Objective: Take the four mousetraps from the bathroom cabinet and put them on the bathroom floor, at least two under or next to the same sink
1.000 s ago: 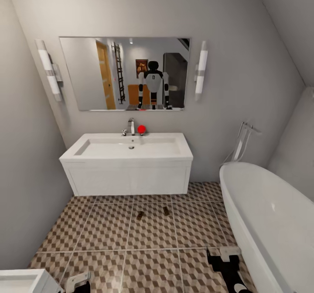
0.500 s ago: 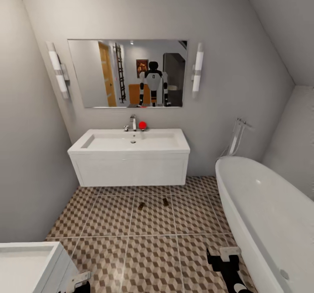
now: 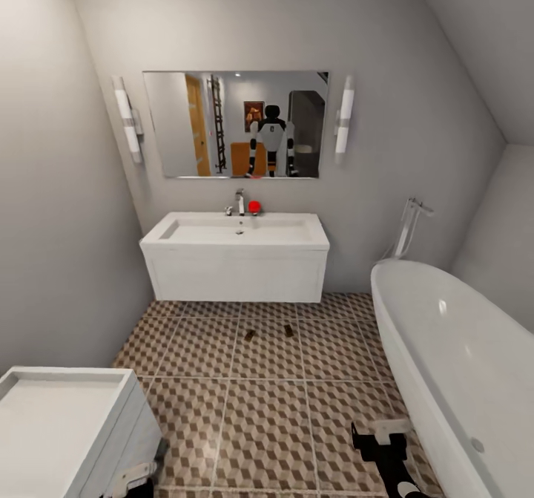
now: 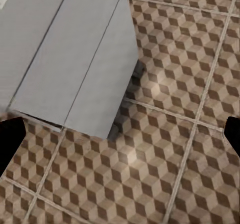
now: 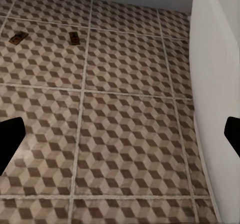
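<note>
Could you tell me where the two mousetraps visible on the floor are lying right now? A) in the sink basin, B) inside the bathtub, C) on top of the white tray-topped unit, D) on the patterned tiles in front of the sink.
D: both mousetraps lie flat on the cube-patterned bathroom floor, side by side just in front of the wall-hung sink.

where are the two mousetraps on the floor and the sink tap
left mousetrap (image 3: 249,335), head view, middle of its board
right mousetrap (image 3: 288,330), head view, middle of its board
sink tap (image 3: 239,201), head view, on its chrome upright body
</note>
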Available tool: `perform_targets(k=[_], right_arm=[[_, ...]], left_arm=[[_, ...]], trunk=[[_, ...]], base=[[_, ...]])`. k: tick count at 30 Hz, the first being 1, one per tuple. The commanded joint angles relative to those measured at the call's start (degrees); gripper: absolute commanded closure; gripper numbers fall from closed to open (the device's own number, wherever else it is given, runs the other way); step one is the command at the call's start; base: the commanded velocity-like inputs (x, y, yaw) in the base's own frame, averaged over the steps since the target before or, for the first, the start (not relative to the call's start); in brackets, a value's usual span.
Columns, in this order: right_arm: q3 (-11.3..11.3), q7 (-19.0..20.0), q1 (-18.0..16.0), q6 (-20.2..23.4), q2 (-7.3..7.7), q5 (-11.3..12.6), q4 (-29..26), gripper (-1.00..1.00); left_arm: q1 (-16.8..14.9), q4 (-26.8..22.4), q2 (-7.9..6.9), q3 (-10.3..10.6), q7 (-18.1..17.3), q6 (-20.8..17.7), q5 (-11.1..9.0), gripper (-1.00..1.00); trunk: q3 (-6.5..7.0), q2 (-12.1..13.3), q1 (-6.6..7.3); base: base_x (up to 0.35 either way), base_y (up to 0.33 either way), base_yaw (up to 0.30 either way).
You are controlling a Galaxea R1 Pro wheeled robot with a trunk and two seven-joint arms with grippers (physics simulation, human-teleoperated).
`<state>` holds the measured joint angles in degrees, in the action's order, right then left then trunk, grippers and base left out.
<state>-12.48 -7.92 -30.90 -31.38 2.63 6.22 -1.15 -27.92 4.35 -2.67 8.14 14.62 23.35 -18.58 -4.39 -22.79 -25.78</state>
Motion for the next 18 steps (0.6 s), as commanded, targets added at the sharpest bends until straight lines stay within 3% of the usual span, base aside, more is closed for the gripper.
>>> perform_targets(k=[1,6,18], right_arm=[[-0.53,-0.08,-0.04,-0.18,0.01,0.57,0.02,-1.00],[-0.53,-0.08,-0.04,-0.19,0.01,0.59,0.03,-1.00],[-0.53,-0.08,-0.04,-0.18,-0.02,0.60,0.06,-1.00]], left_arm=[[-0.11,0.22,0.03,0.47,0.06,0.29,-0.32,-1.00],[-0.08,0.22,0.03,0.47,0.07,0.29,-0.32,-1.00],[-0.10,0.22,0.03,0.47,0.06,0.29,-0.32,-1.00]], trunk=[[-0.13,-0.13,0.00],[-0.13,-0.13,0.00],[-0.13,-0.13,0.00]], base=[[-0.294,0.000,0.242],[-0.143,0.000,0.250],[-0.013,0.000,0.256]])
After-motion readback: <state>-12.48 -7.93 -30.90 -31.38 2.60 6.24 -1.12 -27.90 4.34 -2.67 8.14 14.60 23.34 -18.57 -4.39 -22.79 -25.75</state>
